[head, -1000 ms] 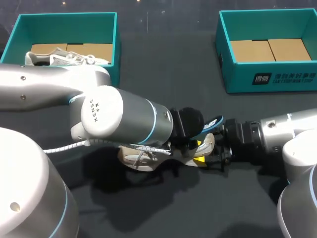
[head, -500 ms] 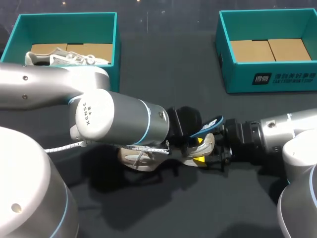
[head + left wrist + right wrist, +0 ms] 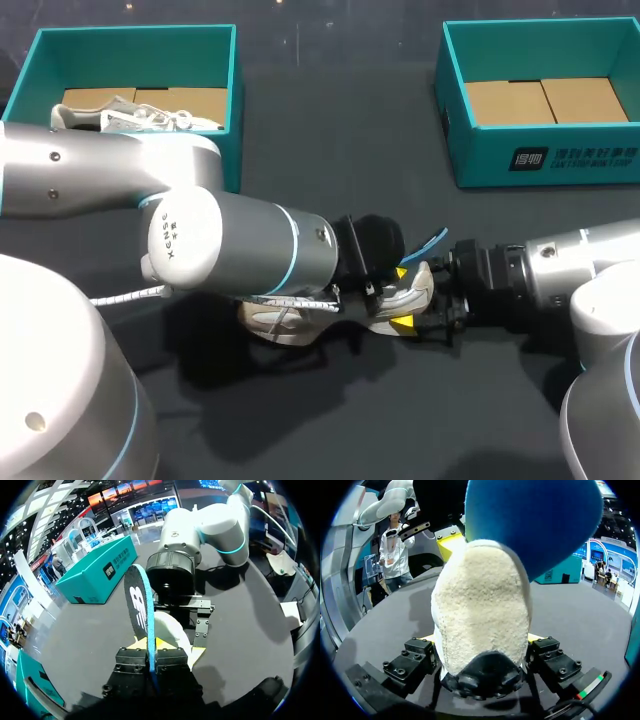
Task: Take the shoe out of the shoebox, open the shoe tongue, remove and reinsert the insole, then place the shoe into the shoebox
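A white shoe lies on the dark table at the middle, heel toward my right arm. My right gripper is shut on its heel; in the right wrist view the fuzzy heel fills the space between both fingers. The blue insole sticks up out of the shoe's heel end. My left gripper is shut on it from above. The left wrist view has the insole standing edge-on, pinched between the yellow tips of the left gripper. My left arm hides the shoe's middle.
A teal shoebox at the back left holds a second white shoe. Another teal shoebox stands at the back right with a cardboard lining. A white cable hangs from my left arm.
My left gripper has closed on the insole. The insole has turned from tilted to more edge-on. The right arm and shoe stayed put.
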{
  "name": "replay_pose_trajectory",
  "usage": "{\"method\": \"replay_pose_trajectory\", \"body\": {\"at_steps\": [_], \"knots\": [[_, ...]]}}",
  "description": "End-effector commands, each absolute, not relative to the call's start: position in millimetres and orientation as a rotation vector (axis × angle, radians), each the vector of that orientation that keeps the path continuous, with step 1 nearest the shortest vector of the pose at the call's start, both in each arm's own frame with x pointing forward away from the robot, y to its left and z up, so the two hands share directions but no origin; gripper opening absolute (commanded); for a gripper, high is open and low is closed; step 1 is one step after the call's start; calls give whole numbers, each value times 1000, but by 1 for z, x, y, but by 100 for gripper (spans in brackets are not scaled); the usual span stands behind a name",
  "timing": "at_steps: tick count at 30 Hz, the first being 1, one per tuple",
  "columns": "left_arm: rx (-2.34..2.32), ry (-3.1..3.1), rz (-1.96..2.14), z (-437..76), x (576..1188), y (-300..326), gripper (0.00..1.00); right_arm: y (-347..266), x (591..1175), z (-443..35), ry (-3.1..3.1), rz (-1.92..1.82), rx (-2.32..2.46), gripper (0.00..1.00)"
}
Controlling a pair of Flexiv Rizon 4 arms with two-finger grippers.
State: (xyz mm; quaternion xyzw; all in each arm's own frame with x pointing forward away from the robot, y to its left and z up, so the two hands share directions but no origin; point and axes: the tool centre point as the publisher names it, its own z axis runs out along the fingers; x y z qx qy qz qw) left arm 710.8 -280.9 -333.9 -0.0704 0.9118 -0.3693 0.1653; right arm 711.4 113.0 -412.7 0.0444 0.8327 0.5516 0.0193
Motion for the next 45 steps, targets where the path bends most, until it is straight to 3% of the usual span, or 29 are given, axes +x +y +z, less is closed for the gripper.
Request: {"method": "replay_pose_trajectory", "body": {"at_steps": [1, 21, 32, 39, 45], "knots": [[-206, 2602, -1083, -327, 711, -283, 0, 114, 711, -413, 2588, 1706, 140, 0], [-134, 2905, -1127, -217, 692, -324, 0, 114, 711, -413, 2588, 1706, 140, 0], [-134, 2905, -1127, -217, 692, -324, 0, 114, 711, -413, 2588, 1706, 140, 0], [-309, 2959, -1437, -179, 688, -309, 0, 114, 711, -413, 2588, 1706, 140, 0], [-429, 2902, -1817, -103, 678, -306, 0, 114, 711, -413, 2588, 1706, 140, 0]]}}
